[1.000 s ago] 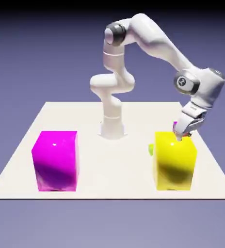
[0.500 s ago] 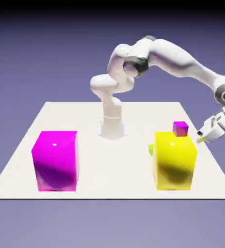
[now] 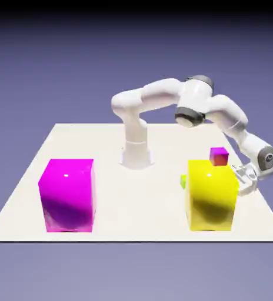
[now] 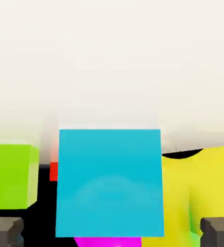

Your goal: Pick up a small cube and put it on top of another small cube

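End effector [image 3: 243, 178] lower — cyan cube [image 4: 109, 183] hand-view only

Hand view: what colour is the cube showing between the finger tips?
Cyan. The small cube fills the middle of the hand view, where it shows best.

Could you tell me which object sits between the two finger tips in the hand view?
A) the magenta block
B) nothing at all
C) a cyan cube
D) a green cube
C: in the hand view the small cyan cube fills the space between the grey finger tips, with a green cube off to the view's left.
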`<action>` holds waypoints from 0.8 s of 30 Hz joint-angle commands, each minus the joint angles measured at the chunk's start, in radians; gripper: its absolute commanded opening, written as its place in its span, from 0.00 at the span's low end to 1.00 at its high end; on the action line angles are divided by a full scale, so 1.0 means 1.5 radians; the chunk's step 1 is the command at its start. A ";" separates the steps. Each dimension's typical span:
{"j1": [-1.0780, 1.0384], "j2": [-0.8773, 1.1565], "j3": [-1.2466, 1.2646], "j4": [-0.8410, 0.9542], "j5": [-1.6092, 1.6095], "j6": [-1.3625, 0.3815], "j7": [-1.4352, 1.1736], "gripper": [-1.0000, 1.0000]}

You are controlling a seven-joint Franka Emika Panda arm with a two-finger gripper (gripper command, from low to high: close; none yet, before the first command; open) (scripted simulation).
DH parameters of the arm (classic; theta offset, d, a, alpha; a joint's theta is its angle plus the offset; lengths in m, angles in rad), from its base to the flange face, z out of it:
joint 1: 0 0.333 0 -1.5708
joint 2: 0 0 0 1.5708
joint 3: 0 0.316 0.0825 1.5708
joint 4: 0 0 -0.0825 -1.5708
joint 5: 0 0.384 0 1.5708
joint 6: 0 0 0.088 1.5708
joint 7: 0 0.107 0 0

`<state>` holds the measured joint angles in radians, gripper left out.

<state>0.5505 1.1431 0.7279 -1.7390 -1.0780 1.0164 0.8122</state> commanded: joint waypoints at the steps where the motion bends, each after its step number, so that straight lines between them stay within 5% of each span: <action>1: 0.000 0.000 0.000 0.000 0.000 0.000 0.000 0.00; 6: 0.051 0.001 0.010 0.085 0.029 -0.054 -0.029 0.00; 10: 0.112 -0.090 -0.038 0.112 0.112 0.030 -0.087 0.00; 20: 0.105 -0.305 -0.156 0.199 0.127 -0.187 -0.342 0.00; 24: 0.088 -0.335 -0.161 0.155 0.138 -0.164 -0.340 0.00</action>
<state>0.6824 0.6399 0.4870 -1.5066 -0.8696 0.7706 0.3023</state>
